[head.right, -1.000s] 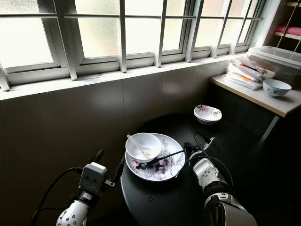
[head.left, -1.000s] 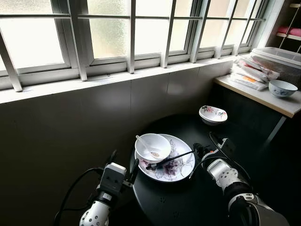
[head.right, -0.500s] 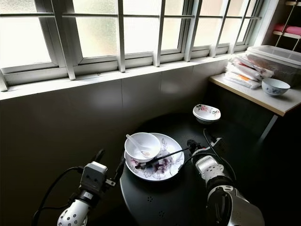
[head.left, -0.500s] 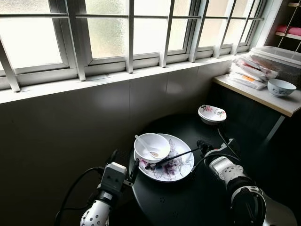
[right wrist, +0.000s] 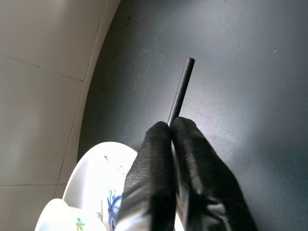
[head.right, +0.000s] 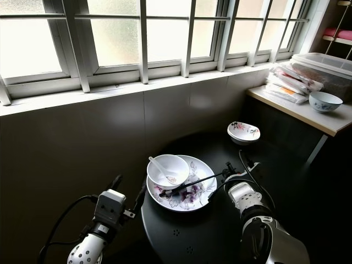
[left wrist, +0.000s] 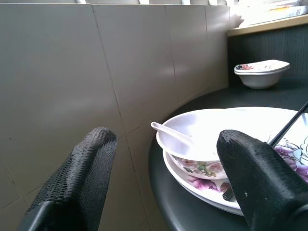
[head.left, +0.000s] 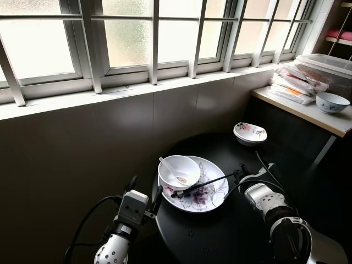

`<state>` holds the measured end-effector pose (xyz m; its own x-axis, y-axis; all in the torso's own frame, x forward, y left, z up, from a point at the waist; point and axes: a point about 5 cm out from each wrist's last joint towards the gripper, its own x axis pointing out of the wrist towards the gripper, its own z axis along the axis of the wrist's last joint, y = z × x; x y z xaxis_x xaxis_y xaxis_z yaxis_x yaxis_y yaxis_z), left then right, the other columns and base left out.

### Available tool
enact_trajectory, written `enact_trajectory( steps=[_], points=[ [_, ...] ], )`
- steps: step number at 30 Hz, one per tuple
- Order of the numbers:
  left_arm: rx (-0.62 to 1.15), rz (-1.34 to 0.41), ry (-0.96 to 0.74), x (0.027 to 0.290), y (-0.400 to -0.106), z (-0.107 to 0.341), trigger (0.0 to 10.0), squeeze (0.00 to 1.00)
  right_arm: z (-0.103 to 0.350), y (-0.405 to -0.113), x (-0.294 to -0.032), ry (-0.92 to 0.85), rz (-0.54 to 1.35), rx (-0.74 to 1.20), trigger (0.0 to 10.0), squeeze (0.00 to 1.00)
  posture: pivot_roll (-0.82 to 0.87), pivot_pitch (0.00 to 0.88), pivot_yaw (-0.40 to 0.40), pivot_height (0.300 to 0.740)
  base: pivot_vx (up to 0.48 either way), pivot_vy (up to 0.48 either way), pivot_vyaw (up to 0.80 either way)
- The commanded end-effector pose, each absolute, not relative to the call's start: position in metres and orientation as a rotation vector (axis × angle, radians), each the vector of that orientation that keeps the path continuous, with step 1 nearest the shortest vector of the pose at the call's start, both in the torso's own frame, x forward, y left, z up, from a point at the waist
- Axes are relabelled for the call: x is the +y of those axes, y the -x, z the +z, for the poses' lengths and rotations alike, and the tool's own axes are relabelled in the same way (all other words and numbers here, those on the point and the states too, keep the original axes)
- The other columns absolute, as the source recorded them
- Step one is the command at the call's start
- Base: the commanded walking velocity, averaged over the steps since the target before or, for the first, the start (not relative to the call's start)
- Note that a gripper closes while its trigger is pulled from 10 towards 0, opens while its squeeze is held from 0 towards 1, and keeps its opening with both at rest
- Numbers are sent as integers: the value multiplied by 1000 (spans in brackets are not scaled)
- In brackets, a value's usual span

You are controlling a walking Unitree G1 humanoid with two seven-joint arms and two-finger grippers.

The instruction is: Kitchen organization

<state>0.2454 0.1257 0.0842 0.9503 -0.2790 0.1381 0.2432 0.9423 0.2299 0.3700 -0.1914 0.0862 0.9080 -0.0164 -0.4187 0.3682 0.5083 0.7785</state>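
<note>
Chopsticks [head.left: 201,185], thin and black, lie slanting across a wide white plate with a purple flower print [head.left: 204,199] on a round black counter [head.left: 220,236] below a long barred window [head.left: 154,33], their far ends resting on the plate beside a flower-printed white bowl [head.left: 179,171] that sits on the plate's window side with a white spoon [head.left: 170,169] inside. The right gripper [right wrist: 173,132], reaching in from the plate's right edge, has its jaws pressed together on the near end of the chopsticks, and the right wrist view shows a black stick tip poking out past the two black fingertips [right wrist: 156,144] above the dark counter. The left gripper [left wrist: 166,180] hovers off the counter's left edge, just beside the plate and bowl, with its jaws spread wide and holding nothing. Two small stacked white bowls with a red flower pattern [head.left: 249,133] stand well apart at the far side of the round counter. To the right, a pale side counter [head.left: 324,118] carries a white bowl with a blue pattern [head.left: 333,102], a stack of plastic-wrapped packets [head.left: 297,82] and a clear plastic storage box [head.left: 330,66]. Grey wall tiles [head.left: 110,143] run beneath the white window sill [head.left: 137,91].
</note>
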Motion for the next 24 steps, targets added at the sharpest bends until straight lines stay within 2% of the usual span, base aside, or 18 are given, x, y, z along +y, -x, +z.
enact_trajectory(
  steps=[1,8,12,14,15,16,18,19,22,24],
  points=[
    [-153,-268,-217,126,-247,82,10000,0,87,-370,-196,-1023,-272,377,0,0,89,0,-75,740,0,0,0],
    [-149,-269,-218,126,-247,81,10000,0,89,-371,-197,-1029,-286,362,0,0,87,0,-71,740,0,0,0],
    [-153,-266,-218,127,-247,82,10000,0,107,-381,-190,-854,-170,282,0,0,87,0,-71,740,0,0,0],
    [-153,-265,-217,127,-247,82,10000,0,111,-383,-188,-835,-144,261,0,0,87,0,-71,740,0,0,0],
    [-155,-264,-216,127,-247,82,10000,0,120,-387,-181,-758,-82,217,784,0,84,0,-70,740,0,0,0],
    [-155,-263,-214,128,-247,82,10000,0,128,-390,-175,-659,-30,185,10000,0,81,0,-69,740,0,0,0],
    [-155,-262,-213,128,-247,82,10000,0,133,-392,-171,-628,-12,156,10000,0,81,0,-69,740,0,0,0],
    [-155,-262,-212,128,-247,82,10000,0,136,-393,-169,-613,4,135,10000,1000,81,0,-69,740,0,0,0],
    [-154,-263,-210,127,-247,82,10000,0,142,-394,-163,-562,70,88,10000,1000,79,0,-68,740,0,0,0],
    [-155,-262,-210,127,-248,82,10000,0,142,-393,-159,-455,121,82,10000,1000,81,0,-69,740,0,0,0]
  ],
)
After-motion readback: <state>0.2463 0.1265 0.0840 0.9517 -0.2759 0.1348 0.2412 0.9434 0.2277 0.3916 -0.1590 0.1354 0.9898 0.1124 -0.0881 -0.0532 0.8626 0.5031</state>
